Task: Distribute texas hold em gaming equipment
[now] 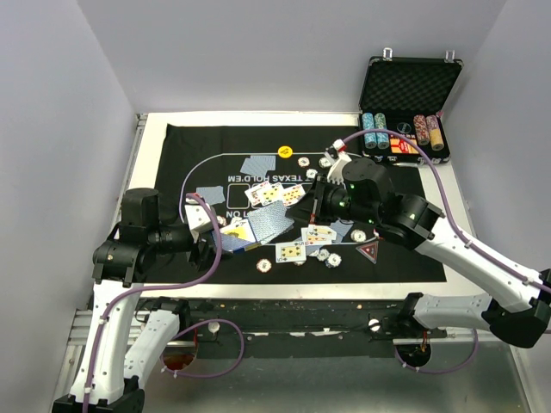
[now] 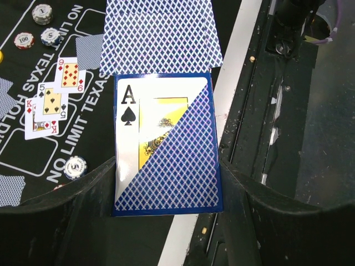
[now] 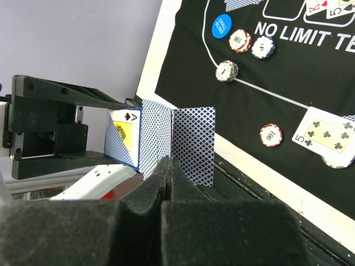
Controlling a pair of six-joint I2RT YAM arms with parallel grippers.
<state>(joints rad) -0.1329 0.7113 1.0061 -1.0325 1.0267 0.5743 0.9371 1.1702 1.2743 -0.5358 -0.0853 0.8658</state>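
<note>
A blue card box (image 2: 166, 144), its face showing an ace of spades, is gripped between the fingers of the left gripper (image 2: 166, 188) above the near edge of the black felt mat (image 1: 215, 146). Blue-backed cards (image 2: 161, 36) are seen fanned out from its far end. One blue-backed card (image 3: 193, 145) is pinched upright by the closed right gripper (image 3: 169, 166), just beside that box. On the mat, face-up cards (image 1: 274, 194), several further face-down cards (image 1: 255, 164), striped chips (image 1: 265, 265), a yellow button (image 1: 285, 152) and a dark red triangular marker (image 1: 369, 250) are scattered. More chips (image 1: 374, 131) are stacked in the open metal case (image 1: 411, 82) at the far right of the surface (image 1: 151, 129).
</note>
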